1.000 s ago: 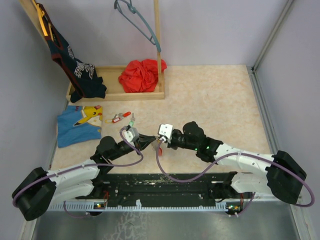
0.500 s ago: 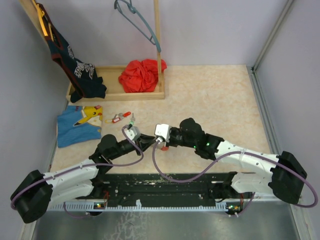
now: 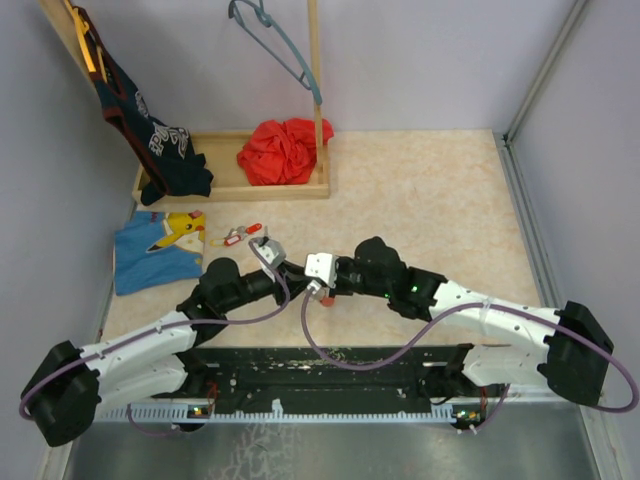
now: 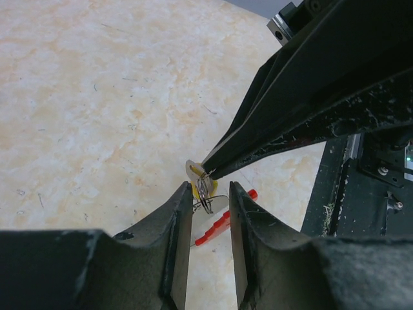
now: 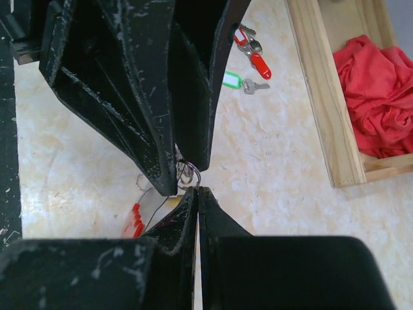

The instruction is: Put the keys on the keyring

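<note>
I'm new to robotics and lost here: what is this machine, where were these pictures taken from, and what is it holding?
These are two robot arms, a left arm and a right arm, bolted to a table. One picture looks down from above; the others come from wrist cameras. The right claw is shut on a small keyring; the left claw is partly open and closing, close to it. On the table lie a green-tagged key, a red-tagged key, a blue cloth and a wooden tray holding red cloth.
</note>
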`<state>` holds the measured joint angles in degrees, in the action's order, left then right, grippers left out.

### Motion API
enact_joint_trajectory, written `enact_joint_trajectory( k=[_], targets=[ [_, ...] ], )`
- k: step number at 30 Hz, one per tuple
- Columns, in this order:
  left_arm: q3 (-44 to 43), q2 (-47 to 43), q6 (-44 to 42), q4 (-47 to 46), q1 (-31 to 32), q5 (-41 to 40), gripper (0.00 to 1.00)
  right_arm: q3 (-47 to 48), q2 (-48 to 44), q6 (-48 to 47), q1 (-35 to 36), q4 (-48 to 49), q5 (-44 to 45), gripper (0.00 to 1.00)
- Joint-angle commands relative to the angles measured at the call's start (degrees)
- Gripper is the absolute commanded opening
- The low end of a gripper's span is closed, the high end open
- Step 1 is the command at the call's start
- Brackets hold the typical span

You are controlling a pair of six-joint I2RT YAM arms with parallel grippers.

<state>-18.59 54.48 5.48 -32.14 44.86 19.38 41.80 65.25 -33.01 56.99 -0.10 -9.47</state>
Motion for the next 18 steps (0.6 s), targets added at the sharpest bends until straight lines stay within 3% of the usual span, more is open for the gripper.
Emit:
enact_joint_trajectory(
  k=[1,6,10,18],
  targets=[
    [-2.8,0.46,0.93,3.92,-0.05,-1.24,0.33,3.81,-0.73,-1.0,1.34,1.36,0.52,0.0],
    [-4.2,1.78,-0.46,5.54,-0.09,-1.24,0.2,3.9,-0.86,-1.25,1.54,0.86,0.27,0.0],
    [-4.58,2.07,-1.47,5.69,-0.08,0.05,0.0,3.69,-1.24,-1.34,1.54,0.48,0.8,0.0],
    [-2.4,-0.73,-1.52,4.28,-0.12,-1.05,0.0,-0.25,-3.44,-0.25,1.54,0.16,5.22,0.0]
  ],
)
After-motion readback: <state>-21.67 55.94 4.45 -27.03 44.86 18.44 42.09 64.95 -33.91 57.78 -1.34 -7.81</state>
